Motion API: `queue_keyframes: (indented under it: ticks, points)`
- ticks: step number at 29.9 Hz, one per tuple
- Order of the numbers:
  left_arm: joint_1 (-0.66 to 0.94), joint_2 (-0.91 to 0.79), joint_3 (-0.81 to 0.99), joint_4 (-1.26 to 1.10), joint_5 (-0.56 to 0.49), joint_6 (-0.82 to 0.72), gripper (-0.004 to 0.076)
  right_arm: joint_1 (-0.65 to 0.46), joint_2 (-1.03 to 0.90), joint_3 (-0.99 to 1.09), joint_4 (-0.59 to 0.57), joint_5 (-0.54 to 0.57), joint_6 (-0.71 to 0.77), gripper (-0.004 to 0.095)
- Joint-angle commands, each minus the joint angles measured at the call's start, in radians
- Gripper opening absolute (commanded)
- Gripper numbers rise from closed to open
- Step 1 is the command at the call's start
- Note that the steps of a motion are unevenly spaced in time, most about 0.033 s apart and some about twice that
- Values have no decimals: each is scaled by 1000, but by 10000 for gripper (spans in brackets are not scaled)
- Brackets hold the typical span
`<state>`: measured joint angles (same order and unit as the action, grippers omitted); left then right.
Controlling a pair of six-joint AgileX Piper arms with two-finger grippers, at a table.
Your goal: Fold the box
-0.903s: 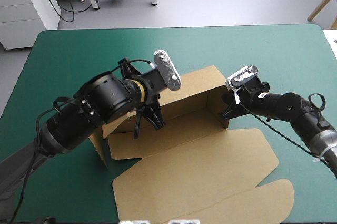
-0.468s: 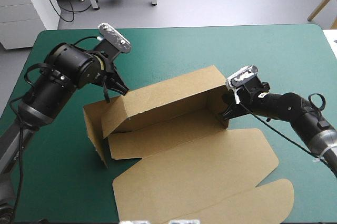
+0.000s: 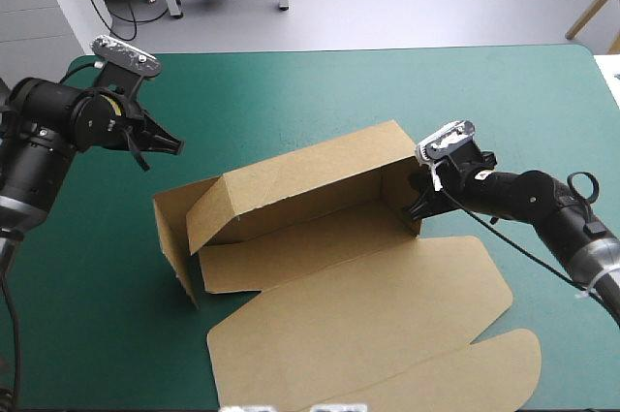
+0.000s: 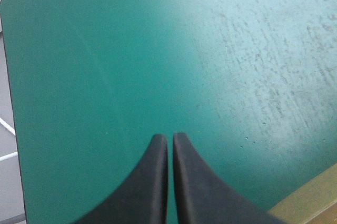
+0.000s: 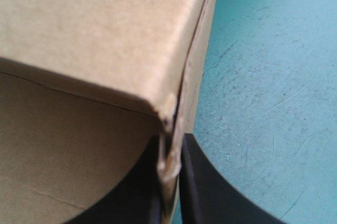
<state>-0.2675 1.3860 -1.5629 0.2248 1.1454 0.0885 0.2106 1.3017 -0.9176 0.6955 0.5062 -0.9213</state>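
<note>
Box [image 3: 310,177] clamped at its end wall between right fingers [image 5: 210,192]; left fingers [image 4: 150,182] together, well away

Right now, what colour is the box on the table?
The box is plain brown board, with no print or pattern; the high view shows it best.

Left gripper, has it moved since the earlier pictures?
Yes: the left gripper has drawn away from the box, toward the table's far left corner.
</note>
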Motion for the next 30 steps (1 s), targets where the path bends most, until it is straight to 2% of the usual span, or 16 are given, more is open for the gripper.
queue_keyframes:
  ticks: [1,5,10,17,22,26,30]
  points:
    - [13,-77,40,-2,-102,-13,13,1,-28,-34,15,-14,2,-19]
    - [13,-119,108,22,-160,-17,13,-4,-28,-62,-5,3,79,-19]
    - [20,-126,125,36,-165,-17,13,-4,-28,-145,-155,60,267,-19]
    - [20,-126,125,57,-187,-24,11,-4,-28,-326,-394,239,562,-19]
    - [20,-126,125,57,-196,-28,10,-4,-3,-426,-551,389,693,-19]
    - [20,-124,125,54,-196,-28,10,-4,33,-441,-548,469,714,-19]
    - [20,-124,125,54,-196,-28,10,-4,90,-443,-517,459,715,-19]
